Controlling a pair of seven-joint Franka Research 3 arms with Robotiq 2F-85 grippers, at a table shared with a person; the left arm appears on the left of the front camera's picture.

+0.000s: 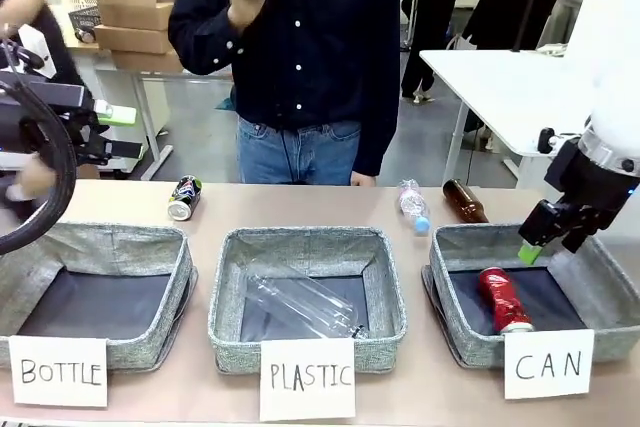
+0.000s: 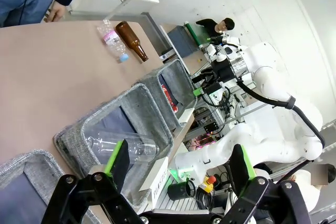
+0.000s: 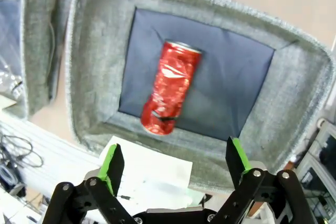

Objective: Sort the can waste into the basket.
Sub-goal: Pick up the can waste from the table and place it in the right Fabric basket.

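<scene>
The right arm [image 1: 612,57] drops in from the right side, its black wrist bent so that the right gripper [image 1: 550,247] points down and a little toward the left. Seen from its own camera, its green-padded fingers [image 3: 111,162] stand wide apart with nothing gripped between them. Over on the left, the left gripper [image 1: 118,134] is held up high and roughly level, aimed sideways toward the middle, its jaws spread just as wide and likewise empty
</scene>
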